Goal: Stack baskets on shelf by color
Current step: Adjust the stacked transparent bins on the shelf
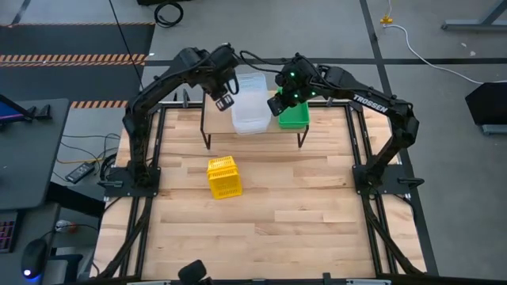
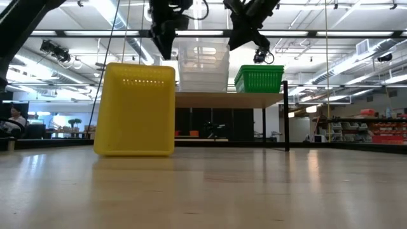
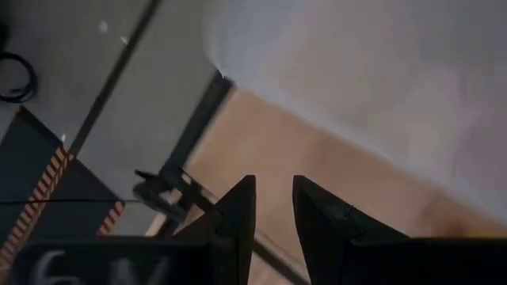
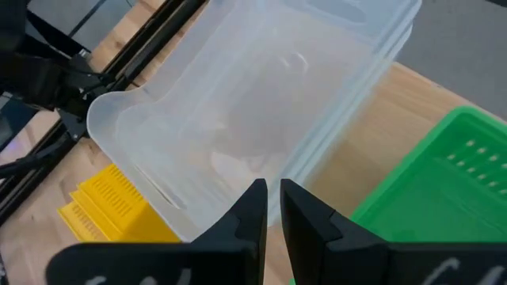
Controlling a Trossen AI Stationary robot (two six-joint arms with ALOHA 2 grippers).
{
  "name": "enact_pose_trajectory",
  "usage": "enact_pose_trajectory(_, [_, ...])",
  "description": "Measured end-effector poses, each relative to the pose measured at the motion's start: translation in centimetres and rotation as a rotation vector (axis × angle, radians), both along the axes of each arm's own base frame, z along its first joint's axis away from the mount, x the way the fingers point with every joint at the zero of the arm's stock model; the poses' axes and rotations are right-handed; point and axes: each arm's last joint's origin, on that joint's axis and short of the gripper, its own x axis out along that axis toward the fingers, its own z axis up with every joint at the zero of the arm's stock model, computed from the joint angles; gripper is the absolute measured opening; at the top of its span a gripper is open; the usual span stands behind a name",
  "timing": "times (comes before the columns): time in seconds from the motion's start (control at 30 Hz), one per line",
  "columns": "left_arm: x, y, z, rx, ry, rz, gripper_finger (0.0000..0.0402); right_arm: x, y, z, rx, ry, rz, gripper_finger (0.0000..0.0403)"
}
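- Standing at the far side of the table (image 1: pixel 269 214), the shelf (image 1: pixel 255 131) carried two stacks: the clear baskets (image 1: pixel 250 103) in the middle and the green baskets (image 1: pixel 295 115) just to their right, the two stacks close beside each other.
- Viewed level across the table, the clear baskets (image 2: pixel 203 67) rose higher than the green baskets (image 2: pixel 259 79), and the shelf (image 2: pixel 232 100) showed its light plank on thin black legs.
- The yellow baskets (image 1: pixel 223 176) sat nested on the tabletop, nearer than the shelf and a little left of centre, well apart from both stacks.
- The left gripper (image 1: pixel 223 100) hung over the shelf's left part, just left of the clear baskets; its fingers (image 3: pixel 238 214) stood slightly parted with nothing between them.
- The right gripper (image 1: pixel 276 104) hovered above the gap between the clear and green stacks; its fingers (image 4: pixel 253 210) were drawn nearly together and grasped nothing.
- From the right wrist, the clear baskets (image 4: pixel 261 103) filled most of the sight, with a corner of the green baskets (image 4: pixel 444 190) on one side and the yellow baskets (image 4: pixel 107 207) farther off.
- A person (image 2: pixel 13 119) sat far off in the room at the left.
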Motion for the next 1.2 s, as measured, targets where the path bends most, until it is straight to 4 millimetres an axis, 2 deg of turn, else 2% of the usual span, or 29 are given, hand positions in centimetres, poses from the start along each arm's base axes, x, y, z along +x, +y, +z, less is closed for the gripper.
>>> enact_pose_trajectory(0.1, [0.1,0.1,-1.6,-0.046,0.078,-0.055,0.0093,0.0,-0.1,0.0,-0.001,0.001,-0.001,0.0043])
enact_pose_trajectory(0.2, [0.2,0.5,-3.9,-0.131,0.139,-0.105,0.0093,0.0,-0.1,0.0,-0.005,0.002,0.003,0.0043])
enact_pose_trajectory(0.33, [0.9,1.0,-6.9,-0.151,0.178,-0.124,0.0093,0.0,0.0,0.0,-0.001,0.005,0.003,0.0043])
enact_pose_trajectory(0.47, [1.5,1.2,-8.5,-0.138,0.158,-0.121,0.0093,-0.1,0.5,-0.3,0.013,0.042,0.015,0.0043])
enact_pose_trajectory(0.8, [2.3,1.2,-8.5,-0.09,0.117,-0.148,0.0093,0.2,1.5,-0.7,-0.002,0.069,0.032,0.0043])
enact_pose_trajectory(1.2, [2.2,3.0,-8.1,0.042,0.091,-0.121,0.0093,0.3,1.4,-0.7,0.008,0.062,0.026,0.0043])
